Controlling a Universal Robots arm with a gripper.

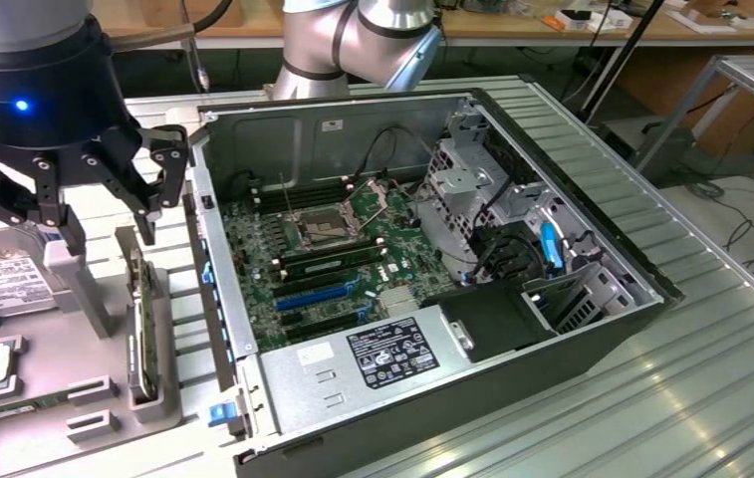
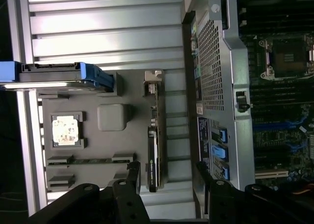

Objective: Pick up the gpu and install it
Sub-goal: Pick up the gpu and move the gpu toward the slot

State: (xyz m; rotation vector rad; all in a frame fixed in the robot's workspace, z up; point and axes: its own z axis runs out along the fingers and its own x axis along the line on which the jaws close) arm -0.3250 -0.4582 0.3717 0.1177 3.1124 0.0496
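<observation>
Above the gray parts tray [image 1: 65, 368], the gripper [image 1: 85, 224] hangs with its jaws spread wide, grasping nothing. Below it, the gpu [image 1: 140, 319] stands on edge in 1 tray slot, just beside the open computer case [image 1: 590, 378]. Inside the case, the motherboard [image 1: 337, 239] lies exposed.

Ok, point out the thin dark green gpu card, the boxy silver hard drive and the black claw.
Thin dark green gpu card [image 1: 141, 329]: exterior view, on its upper edge.
Boxy silver hard drive [image 1: 2, 284]: exterior view, on its white label.
Black claw [image 1: 109, 235]: exterior view, between its fingertips.
</observation>
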